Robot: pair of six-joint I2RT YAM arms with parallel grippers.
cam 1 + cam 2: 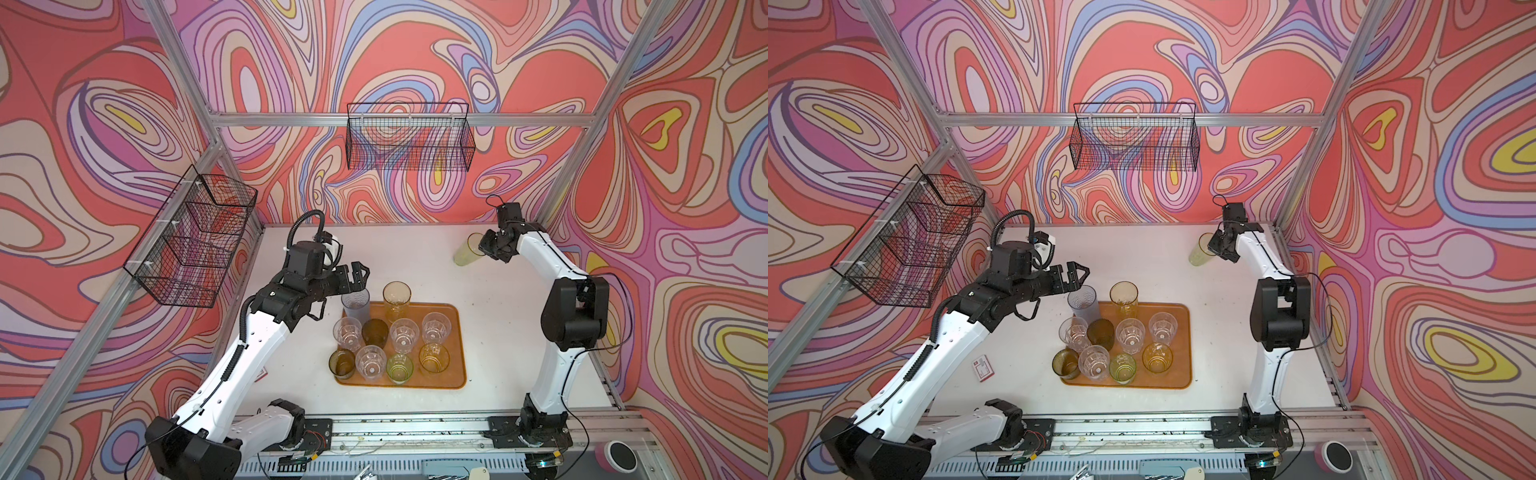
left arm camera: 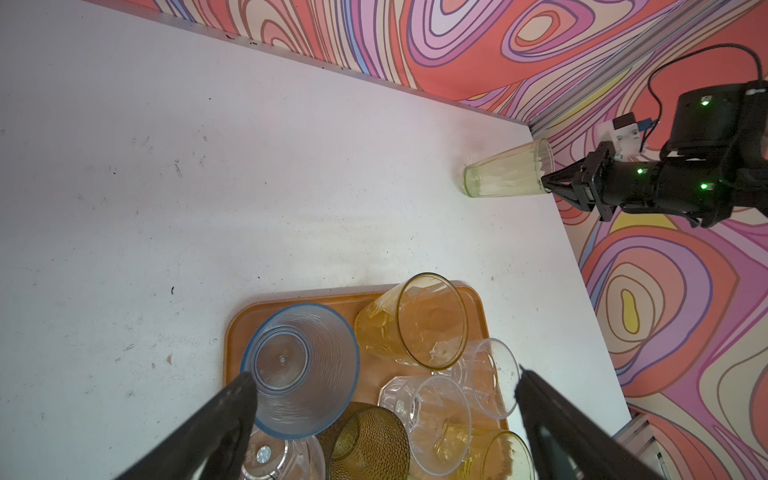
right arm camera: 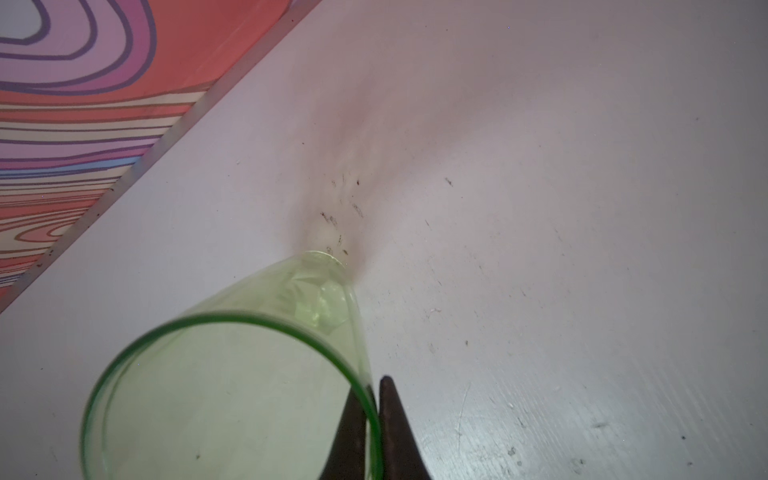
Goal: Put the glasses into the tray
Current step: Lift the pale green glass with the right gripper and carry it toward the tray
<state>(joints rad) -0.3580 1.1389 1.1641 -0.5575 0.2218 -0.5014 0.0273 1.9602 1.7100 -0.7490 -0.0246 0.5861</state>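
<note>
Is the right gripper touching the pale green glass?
Touching. The right wrist view shows the right gripper shut on the rim of the pale green glass, one finger inside, one outside.

Both top views look down from high over the near edge onto the whole white tabletop (image 1: 519, 332), with the flat orange-brown plastic tray (image 1: 436, 308) at lower centre. The left wrist view hangs close above that tray. The right wrist view sits right at the tall yellow-green see-through tumbler (image 3: 232, 374), shared by all four.
</note>
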